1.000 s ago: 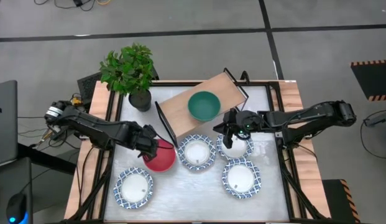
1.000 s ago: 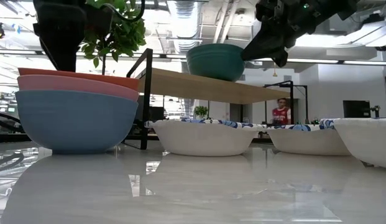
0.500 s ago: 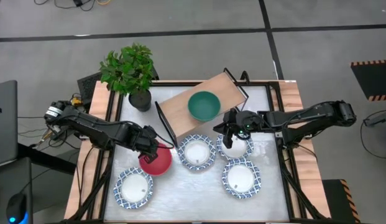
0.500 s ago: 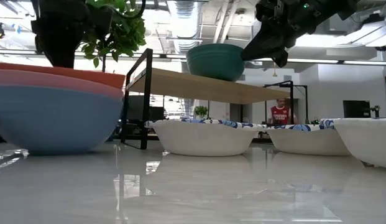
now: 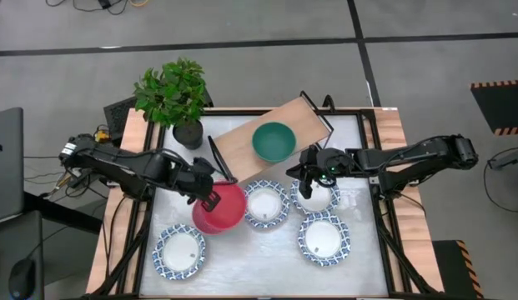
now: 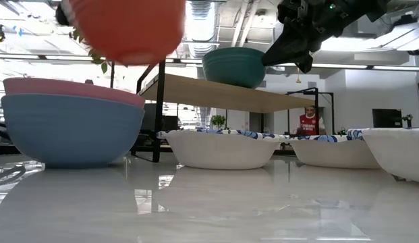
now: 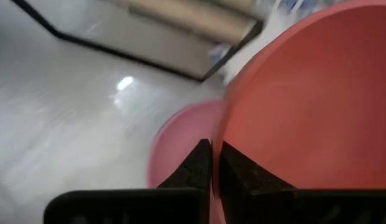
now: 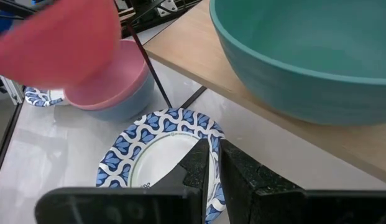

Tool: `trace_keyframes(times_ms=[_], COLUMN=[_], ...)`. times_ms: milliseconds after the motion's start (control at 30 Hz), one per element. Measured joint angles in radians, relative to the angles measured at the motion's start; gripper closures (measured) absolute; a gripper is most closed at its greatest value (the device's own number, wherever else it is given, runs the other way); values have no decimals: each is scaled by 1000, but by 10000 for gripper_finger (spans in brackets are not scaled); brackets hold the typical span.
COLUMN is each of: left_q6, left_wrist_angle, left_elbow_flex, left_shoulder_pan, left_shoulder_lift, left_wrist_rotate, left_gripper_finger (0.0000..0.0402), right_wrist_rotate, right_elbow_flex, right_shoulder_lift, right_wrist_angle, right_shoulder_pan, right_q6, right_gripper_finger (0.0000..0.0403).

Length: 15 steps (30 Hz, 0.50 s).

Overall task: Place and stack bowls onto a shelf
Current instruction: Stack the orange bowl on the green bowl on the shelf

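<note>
My left gripper [image 5: 210, 198] is shut on a red bowl [image 5: 220, 208] and holds it up in the air [image 6: 128, 27]. Beneath it, a pink bowl [image 6: 71, 88] sits nested in a blue bowl [image 6: 71, 131] that stands on the table. A green bowl [image 5: 273, 141] stands on the shelf's wood board [image 5: 239, 143]. My right gripper [image 5: 307, 177] hovers with its fingers together above a white, blue-rimmed bowl [image 5: 319, 200] and touches nothing. Three more such bowls [image 5: 265, 204] [image 5: 324, 238] [image 5: 179, 252] rest on the table. My left gripper pinches the red bowl's rim [image 7: 219, 132] on the bowl's left side, with one finger [image 7: 236, 171] inside the bowl and one [image 7: 194, 167] outside. The fingers slant down from the table's left. The bowl is lifted clear of the pink bowl and hangs tilted.
A potted plant [image 5: 173, 96] stands at the far left beside the shelf. The shelf's black end frame [image 5: 222, 165] is close to the lifted bowl. A laptop [image 5: 4, 162] sits off the table's left. A person [image 6: 305, 123] shows far behind.
My left gripper has taken hold of the red bowl's rim and gone up, a little toward the table's right. The red bowl has come off the pink bowl and now hangs tilted above it. The pink and blue stack shifted briefly and stays on the table.
</note>
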Motion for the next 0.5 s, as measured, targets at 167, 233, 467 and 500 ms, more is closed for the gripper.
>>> trace_keyframes(times_ms=[167,233,467,500], left_q6=[-61,-70,-37,-19], left_wrist_angle=[12,22,132,164], left_elbow_flex=[143,204,355,360], left_shoulder_pan=[19,21,66,77], left_shoulder_lift=[0,0,0,0], left_wrist_rotate=[-50,-101,-271,-286], left_gripper_finger=[401,401,401,401], right_wrist_rotate=[0,0,1,1], right_elbow_flex=[0,0,0,0], right_shoulder_lift=[0,0,0,0], right_wrist_angle=[0,0,-12,-15], right_shoulder_pan=[0,0,0,0], right_q6=[0,0,0,0], right_gripper_finger=[339,339,339,339])
